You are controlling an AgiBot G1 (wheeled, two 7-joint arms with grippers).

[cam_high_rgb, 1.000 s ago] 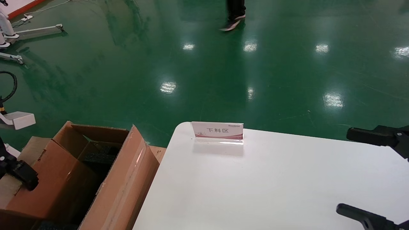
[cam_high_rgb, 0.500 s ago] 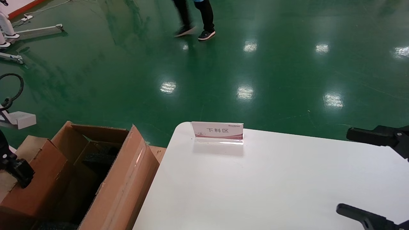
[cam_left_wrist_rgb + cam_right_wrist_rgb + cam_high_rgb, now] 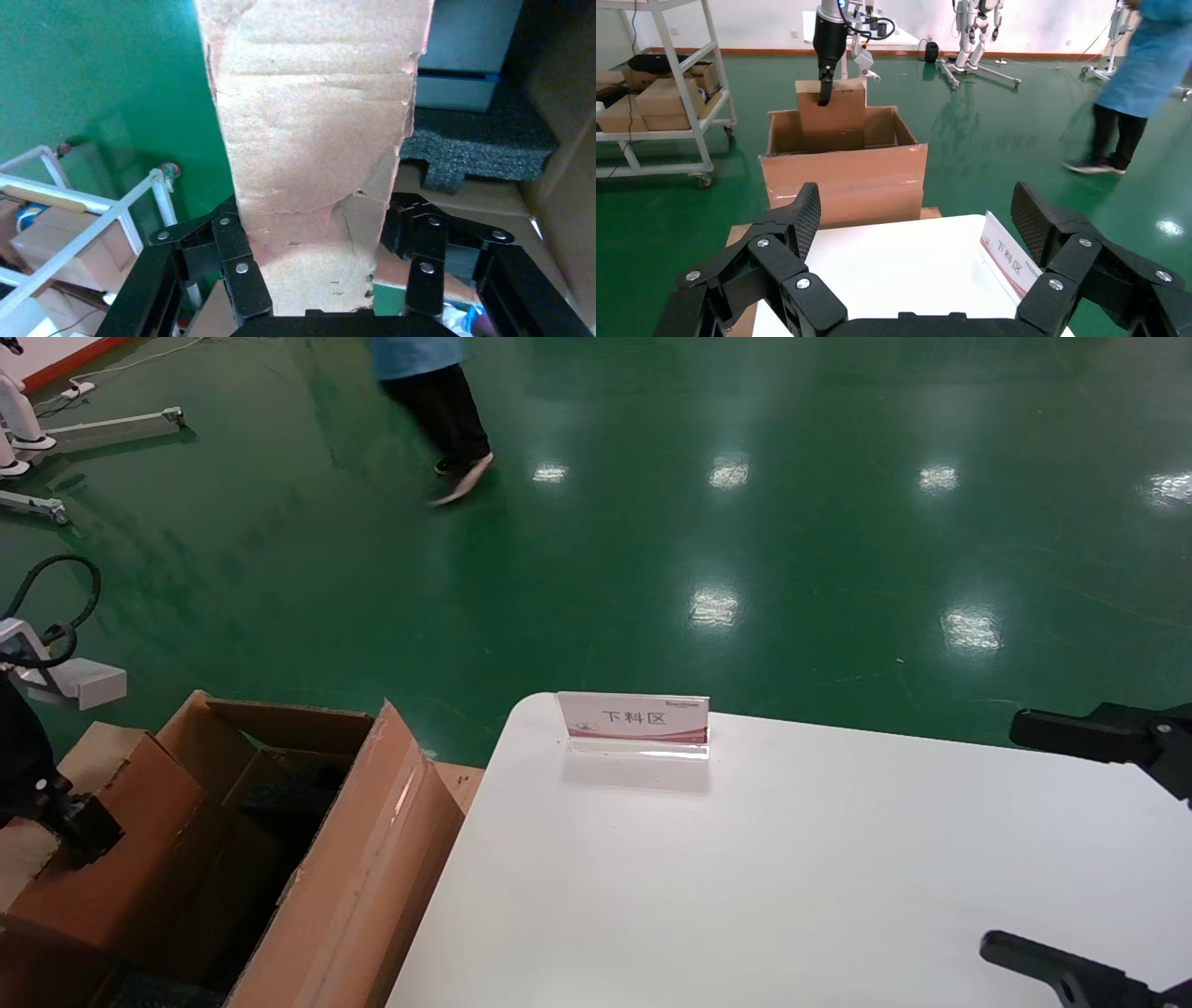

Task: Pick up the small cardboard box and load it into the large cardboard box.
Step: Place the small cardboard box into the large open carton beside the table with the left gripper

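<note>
My left gripper (image 3: 79, 826) is shut on the small cardboard box (image 3: 112, 840), a reddish-brown carton with a torn pale face (image 3: 309, 140). It grips the carton's upper end between both fingers (image 3: 235, 260). The right wrist view shows the carton (image 3: 838, 119) standing upright, its lower part inside the large cardboard box (image 3: 842, 175) and its top above the rim. The large box (image 3: 372, 859) stands on the floor left of the table, flaps open, black foam (image 3: 478, 140) inside. My right gripper (image 3: 1048, 845) hangs open over the table's right side, holding nothing.
A white table (image 3: 745, 877) carries a small sign stand (image 3: 635, 719) near its far edge. A person (image 3: 438, 412) in a blue coat walks across the green floor beyond. A white shelf cart (image 3: 666, 105) with cartons stands beside the large box.
The small box has shifted slightly away from me inside the large box with my left gripper, uncovering more of the interior. The person has walked leftward across the floor. The right arm has not moved.
</note>
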